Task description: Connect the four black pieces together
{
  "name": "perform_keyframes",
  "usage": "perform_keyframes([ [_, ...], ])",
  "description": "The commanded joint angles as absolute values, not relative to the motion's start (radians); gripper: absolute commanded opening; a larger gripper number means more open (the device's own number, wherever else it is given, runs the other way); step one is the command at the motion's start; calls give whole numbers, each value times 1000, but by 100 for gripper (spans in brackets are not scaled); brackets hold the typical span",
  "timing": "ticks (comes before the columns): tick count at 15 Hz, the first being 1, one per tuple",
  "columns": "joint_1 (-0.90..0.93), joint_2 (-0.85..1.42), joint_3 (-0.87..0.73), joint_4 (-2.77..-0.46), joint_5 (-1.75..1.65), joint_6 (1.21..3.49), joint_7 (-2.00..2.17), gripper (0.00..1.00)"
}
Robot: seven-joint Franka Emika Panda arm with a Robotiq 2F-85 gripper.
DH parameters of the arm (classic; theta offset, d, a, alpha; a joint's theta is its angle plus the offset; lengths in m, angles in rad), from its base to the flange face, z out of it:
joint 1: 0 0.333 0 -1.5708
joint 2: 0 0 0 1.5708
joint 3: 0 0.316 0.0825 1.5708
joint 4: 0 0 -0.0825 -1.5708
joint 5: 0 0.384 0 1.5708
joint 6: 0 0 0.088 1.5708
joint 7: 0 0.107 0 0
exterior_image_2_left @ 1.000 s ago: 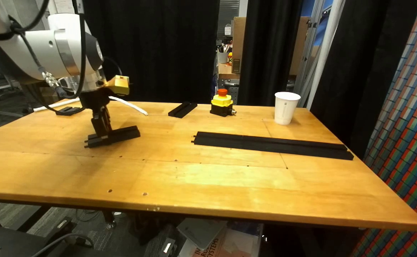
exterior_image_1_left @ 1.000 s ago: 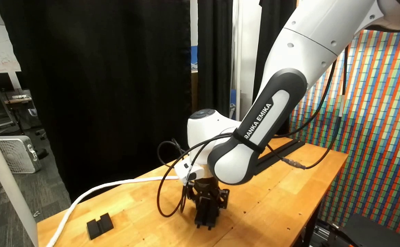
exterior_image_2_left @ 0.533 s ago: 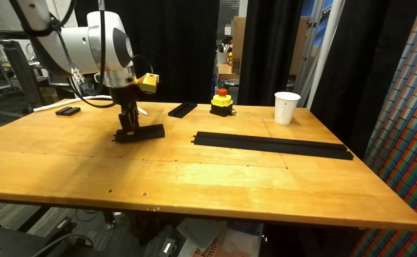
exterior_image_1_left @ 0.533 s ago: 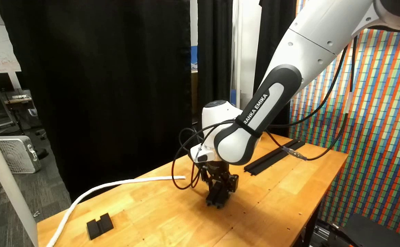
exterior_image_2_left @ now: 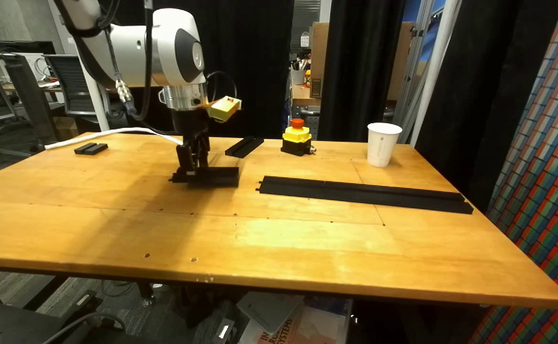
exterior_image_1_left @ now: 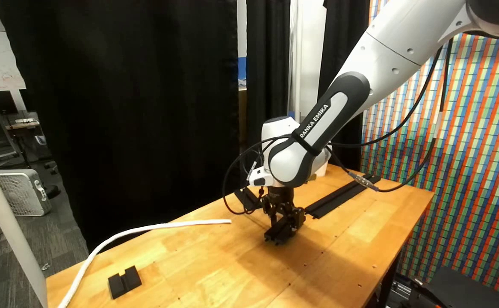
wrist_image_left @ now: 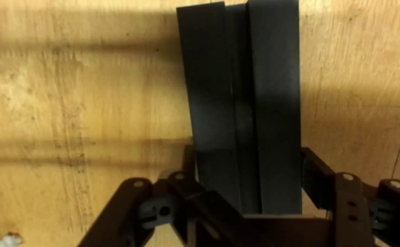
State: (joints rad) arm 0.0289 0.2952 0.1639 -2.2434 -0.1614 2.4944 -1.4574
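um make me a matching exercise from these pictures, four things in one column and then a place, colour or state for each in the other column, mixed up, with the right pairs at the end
Things:
1. paper cup
2. emergency stop button
3. tool
4. long black strip

Descriptions:
A. gripping a black bar
B. flat on the wooden table, two pins at one end
C. white
D. red top on yellow

Right pairs: 1-C, 2-D, 3-A, 4-B
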Motion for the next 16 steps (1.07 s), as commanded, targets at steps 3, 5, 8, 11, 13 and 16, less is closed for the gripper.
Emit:
perform_keyframes([
  [3,17,274,158,-2225,-113,2449,-1425,48],
  [5,11,272,158,-2229,-104,2449,-1428,48],
  [8,-4,275,155,-2233,-93,2458,-1443,48],
  [11,-23,273,149,-2238,-82,2462,-1452,48],
  [13,-35,271,147,-2241,-76,2462,-1458,48],
  [16,-49,271,144,-2244,-69,2463,-1464,48],
])
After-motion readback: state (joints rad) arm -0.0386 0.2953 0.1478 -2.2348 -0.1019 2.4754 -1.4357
